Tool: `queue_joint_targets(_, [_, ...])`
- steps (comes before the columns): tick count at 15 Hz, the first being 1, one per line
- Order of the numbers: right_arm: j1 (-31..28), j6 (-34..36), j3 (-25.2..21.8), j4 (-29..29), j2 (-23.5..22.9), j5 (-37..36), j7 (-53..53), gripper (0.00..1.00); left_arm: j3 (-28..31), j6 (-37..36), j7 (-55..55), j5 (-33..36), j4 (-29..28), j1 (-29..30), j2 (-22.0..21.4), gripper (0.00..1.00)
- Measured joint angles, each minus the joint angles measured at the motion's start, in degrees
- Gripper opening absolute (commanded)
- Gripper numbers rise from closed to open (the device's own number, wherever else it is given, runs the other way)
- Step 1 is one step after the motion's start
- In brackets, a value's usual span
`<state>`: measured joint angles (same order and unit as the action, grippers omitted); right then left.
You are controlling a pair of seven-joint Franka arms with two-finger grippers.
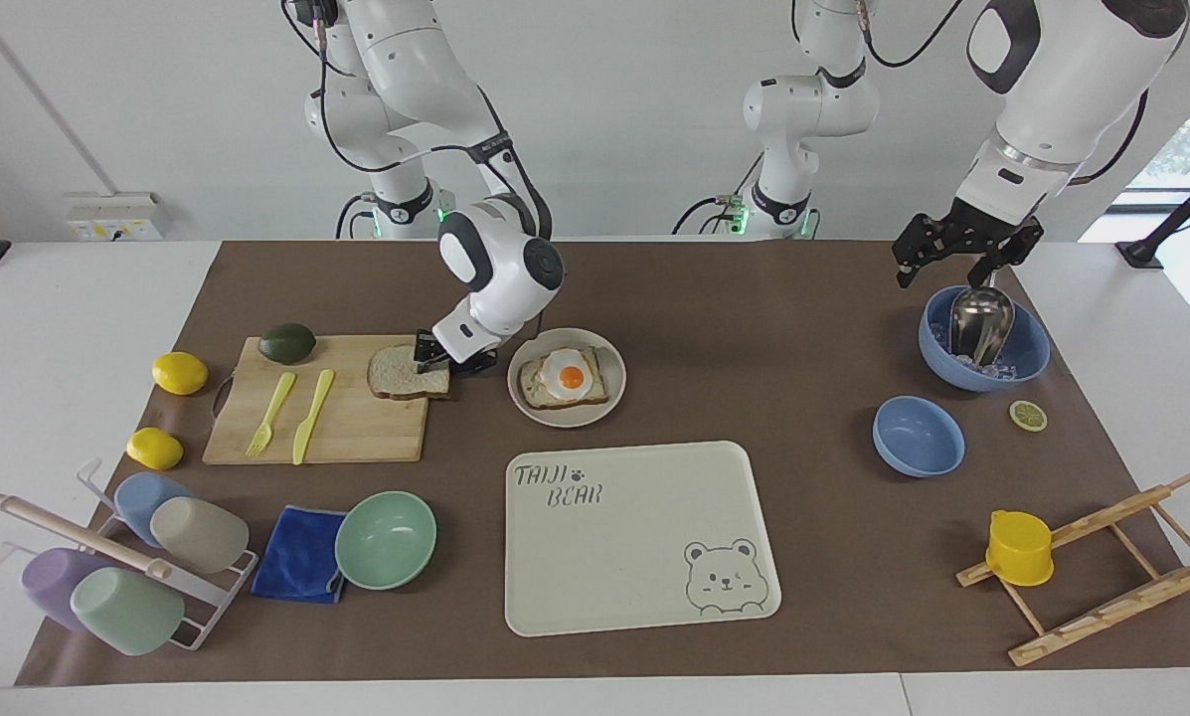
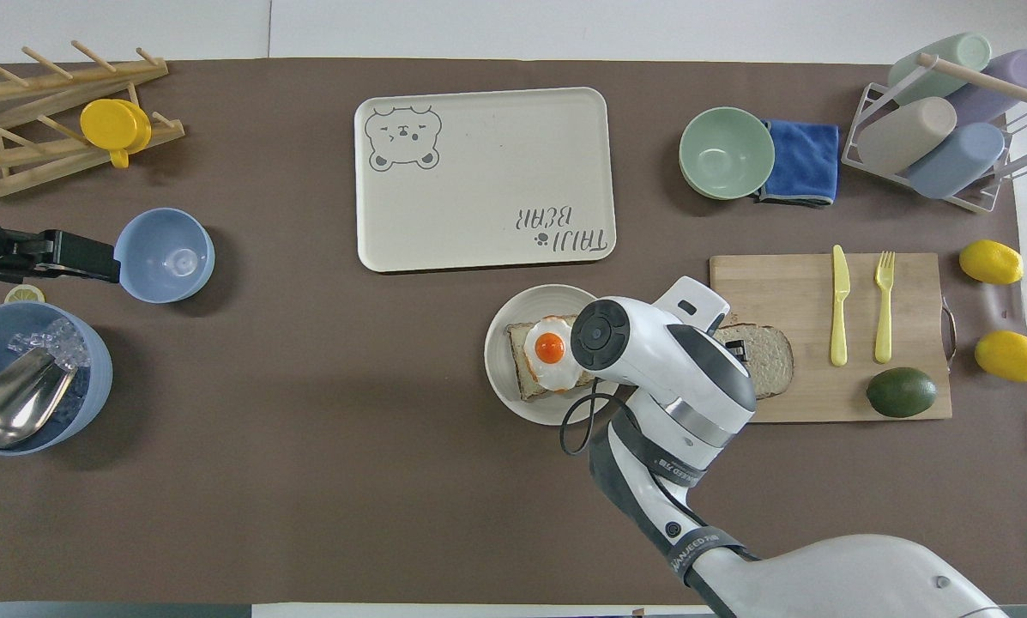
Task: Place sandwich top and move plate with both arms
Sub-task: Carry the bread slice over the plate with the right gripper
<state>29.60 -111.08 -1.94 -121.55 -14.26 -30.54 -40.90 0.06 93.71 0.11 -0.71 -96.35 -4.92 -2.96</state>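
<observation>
The sandwich top, a plain slice of bread, lies on the wooden cutting board. My right gripper is low at the slice's end nearest the plate, closing on that edge. The small off-white plate stands beside the board and bears a toast slice with a fried egg. My left gripper waits open and empty, up over the rim of the small blue bowl.
The bear tray lies farther from the robots than the plate. A yellow fork, a knife and an avocado share the board. The large blue bowl holds ice and a metal scoop; a small blue bowl and a mint bowl stand apart.
</observation>
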Motion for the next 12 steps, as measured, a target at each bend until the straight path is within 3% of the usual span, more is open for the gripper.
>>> queue_joint_targets(4, [0.00,2.03,0.05,0.51,0.80,-0.52,0.00,0.00,0.00,0.00,0.00,0.00,0.00,0.00,0.00,1.00])
queue_joint_targets(6, [-0.02,6.41,1.35,3.66,0.73,-0.52,0.18,0.00,0.00,0.00,0.00,0.00,0.00,0.00,0.00,1.00])
queue_joint_targets(10, [0.19,19.15,8.52,18.00,-0.90,3.74,0.19,0.00,0.00,0.00,0.00,0.00,0.00,0.00,0.00,1.00])
queue_joint_targets(12, [0.31,22.03,11.44,24.64,-2.83,5.22,0.19,0.00,0.00,0.00,0.00,0.00,0.00,0.00,0.00,1.00])
